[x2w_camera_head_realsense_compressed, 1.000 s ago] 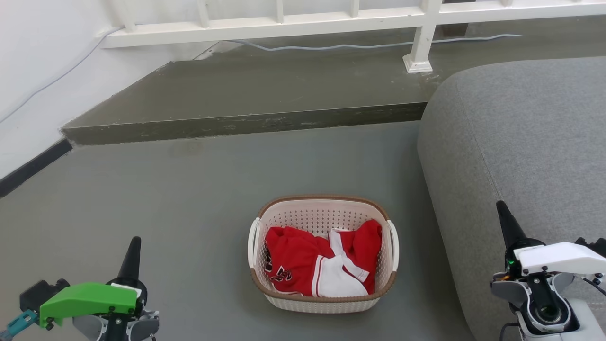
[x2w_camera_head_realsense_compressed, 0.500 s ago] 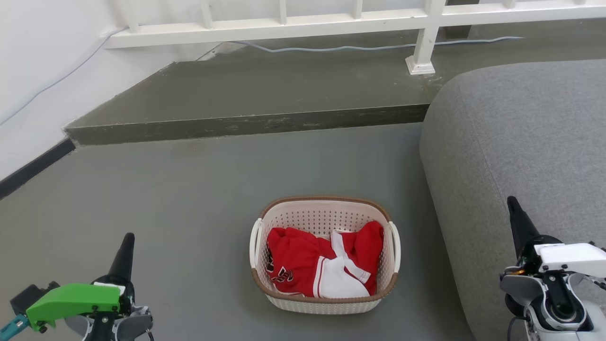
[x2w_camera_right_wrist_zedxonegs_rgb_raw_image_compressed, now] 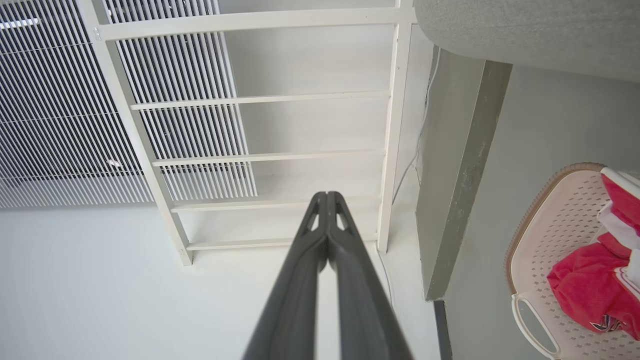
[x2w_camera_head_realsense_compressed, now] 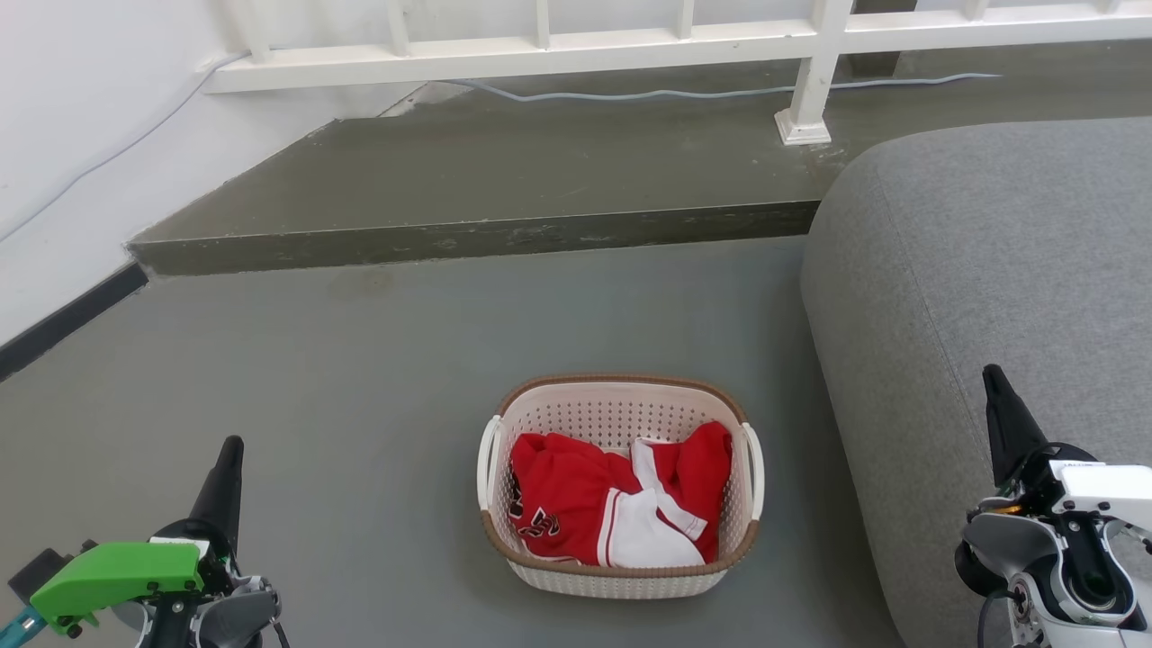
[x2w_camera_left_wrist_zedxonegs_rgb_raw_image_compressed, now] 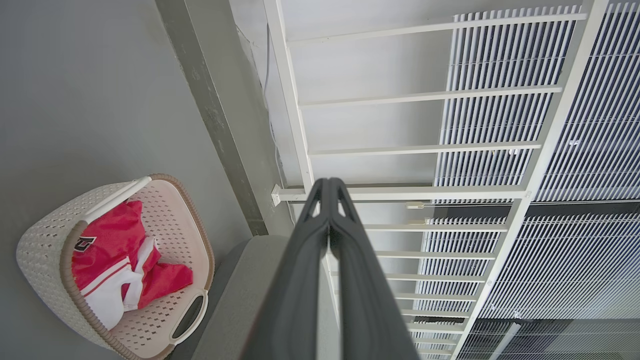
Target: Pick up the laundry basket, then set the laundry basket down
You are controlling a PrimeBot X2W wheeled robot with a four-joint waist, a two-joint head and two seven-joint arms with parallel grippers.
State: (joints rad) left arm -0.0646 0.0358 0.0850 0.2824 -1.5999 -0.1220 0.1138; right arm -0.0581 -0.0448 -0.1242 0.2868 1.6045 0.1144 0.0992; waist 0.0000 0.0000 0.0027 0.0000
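**A:** Where is our small cream-white plastic laundry basket, the one with little holes and a brown rim, sitting?

**B:** It is sitting flat on the grey floor, just beside the big grey cloth sofa. Red and white clothes are lying inside it.

**A:** How are we holding our claws?

**B:** We are holding both pinched tight, fingers touching, with nothing in them. Our right gripper is hanging by the sofa's near edge. Our left gripper is hanging on the far side of the basket from the sofa.

**A:** Which claw is nearer?

**B:** We are seeing about the same gap on each side, so we are not picking one. The basket is sitting between them, well apart from both. Its two white handles are facing sideways, one toward the sofa and one away from it. It is looking a bit longer from handle to handle, but we are not sure.

**A:** Are we lifting soon, or are we done?

**B:** We cannot tell. A basket resting on the floor with both claws off it fits one waiting for a lift, and also one put back down.
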